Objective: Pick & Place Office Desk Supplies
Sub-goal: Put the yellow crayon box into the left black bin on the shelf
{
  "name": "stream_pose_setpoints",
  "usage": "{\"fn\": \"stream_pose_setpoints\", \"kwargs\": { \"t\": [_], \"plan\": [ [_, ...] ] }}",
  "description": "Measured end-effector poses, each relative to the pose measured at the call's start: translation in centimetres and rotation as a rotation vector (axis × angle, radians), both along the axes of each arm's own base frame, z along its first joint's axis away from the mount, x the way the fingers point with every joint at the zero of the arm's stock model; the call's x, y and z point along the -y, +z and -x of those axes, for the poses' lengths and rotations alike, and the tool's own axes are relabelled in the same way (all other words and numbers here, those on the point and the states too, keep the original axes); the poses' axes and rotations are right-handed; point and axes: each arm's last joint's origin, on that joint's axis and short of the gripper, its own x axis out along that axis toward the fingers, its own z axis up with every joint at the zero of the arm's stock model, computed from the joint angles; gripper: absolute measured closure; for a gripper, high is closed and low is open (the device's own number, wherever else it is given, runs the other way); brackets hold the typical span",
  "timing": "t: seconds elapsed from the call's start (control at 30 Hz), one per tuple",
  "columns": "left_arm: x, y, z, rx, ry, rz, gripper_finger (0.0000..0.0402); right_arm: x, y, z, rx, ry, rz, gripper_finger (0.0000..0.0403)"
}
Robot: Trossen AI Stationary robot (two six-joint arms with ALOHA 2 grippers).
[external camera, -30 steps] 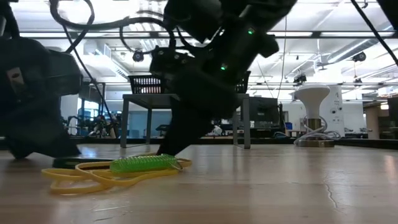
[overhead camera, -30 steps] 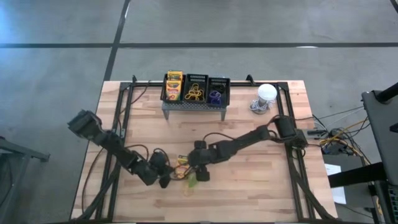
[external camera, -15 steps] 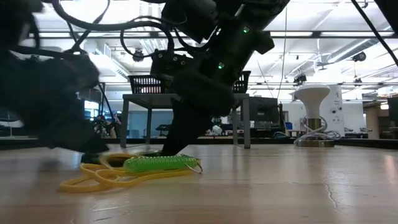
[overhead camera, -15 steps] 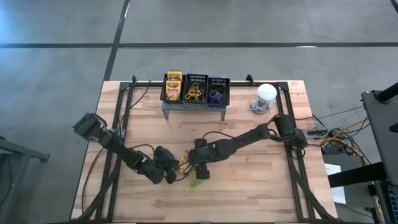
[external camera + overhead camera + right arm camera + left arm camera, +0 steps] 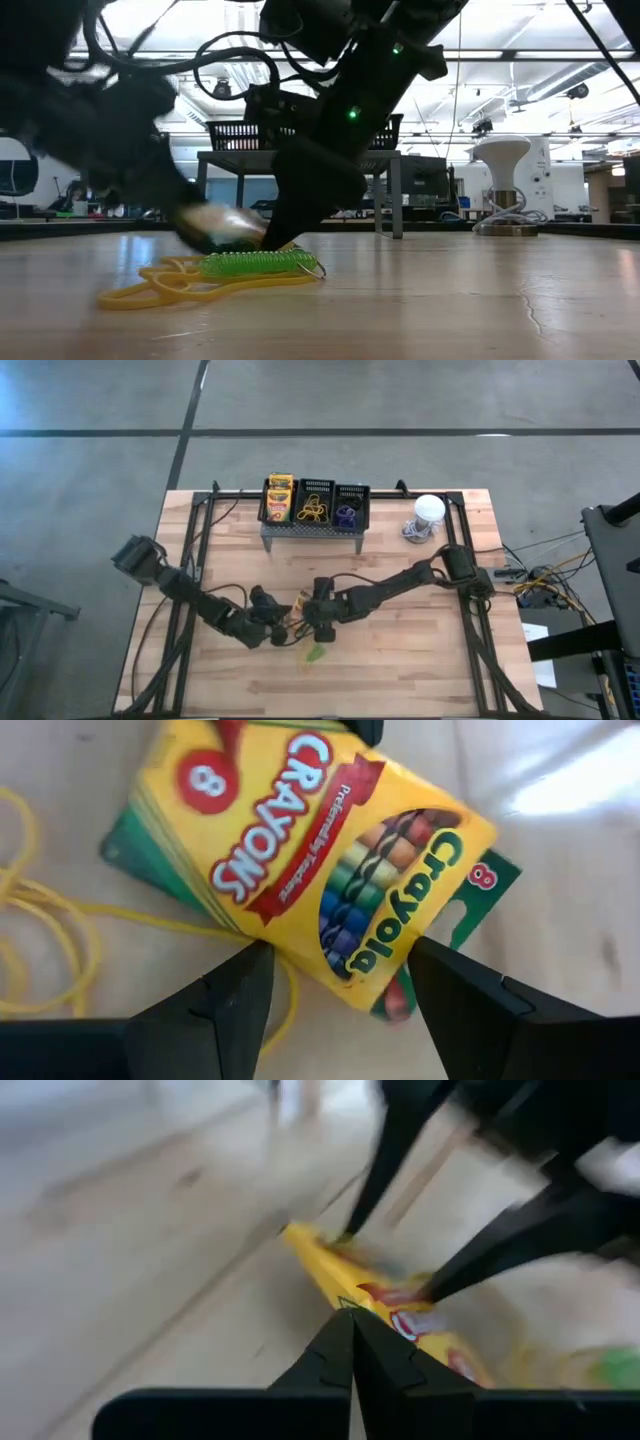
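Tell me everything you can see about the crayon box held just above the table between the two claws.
The crayon box is a small yellow cardboard pack with green edges, a red "Crayons" banner, the number 8 and a window printed with coloured crayons. It is held tilted just above the wooden table, near the middle. The right claw hangs open right over it, fingers on either side. Yellow band loops lie beside it and partly under it. The shut left claw grips its edge.

The worktop [image 5: 400, 650] was viewed from overhead and from surface level; the crayon box [image 5: 310, 870] was shared closely by both wrist views.
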Motion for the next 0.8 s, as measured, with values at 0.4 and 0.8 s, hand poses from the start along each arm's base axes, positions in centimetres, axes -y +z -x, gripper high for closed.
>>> {"fn": "stream_pose_setpoints", "kwargs": {
  "t": [0.4,0.8],
  "plan": [
    [-0.1,4.5,0.2,0.100,-0.088,-0.038,0.0394,-1.3,2.2,0.2,0.081,0.018,0.142,0.0194],
    [-0.3,3.7,0.6,-0.002,-0.141,-0.055,0.0371,-2.0,2.3,0.2,0.107,-0.010,0.100,0.0222]
  ]
}}
